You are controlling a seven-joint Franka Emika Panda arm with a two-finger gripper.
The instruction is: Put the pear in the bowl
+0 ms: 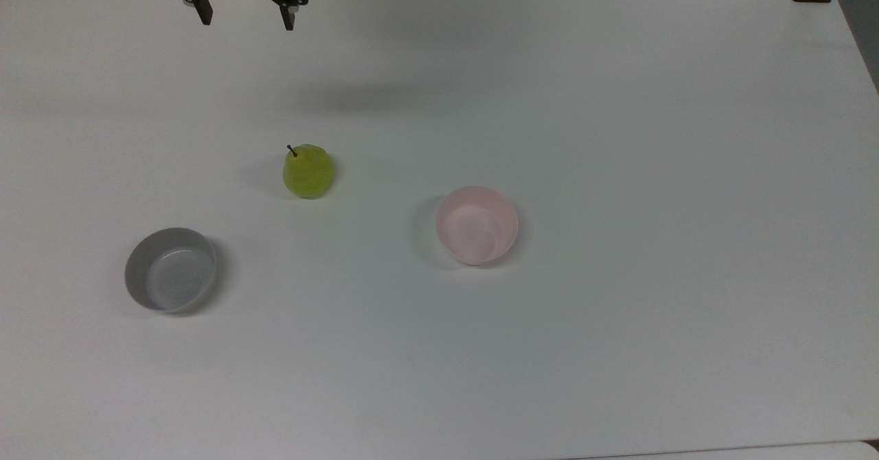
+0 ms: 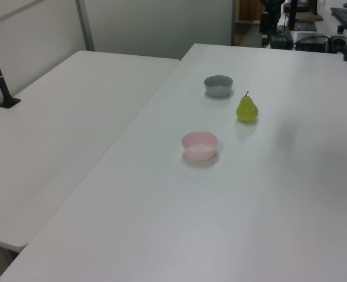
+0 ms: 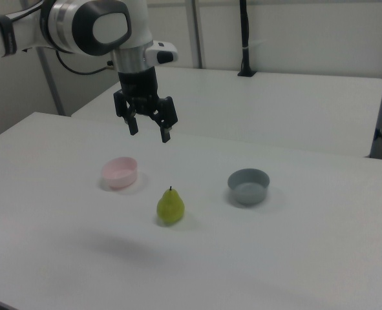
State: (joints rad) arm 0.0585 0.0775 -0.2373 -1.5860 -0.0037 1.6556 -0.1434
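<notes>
Nearest me, the pear [image 3: 170,206] looks glossy, rigid and light; I would clamp its broad belly with the gripper [image 3: 150,129], fingers spread wide and empty.

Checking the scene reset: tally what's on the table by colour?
Yellow-green: 1, the pear
Pale pink: 1, the pink bowl
Grey: 1, the grey bowl
Total: 3 things on the white table. The gripper hangs open above it, holding nothing.
</notes>
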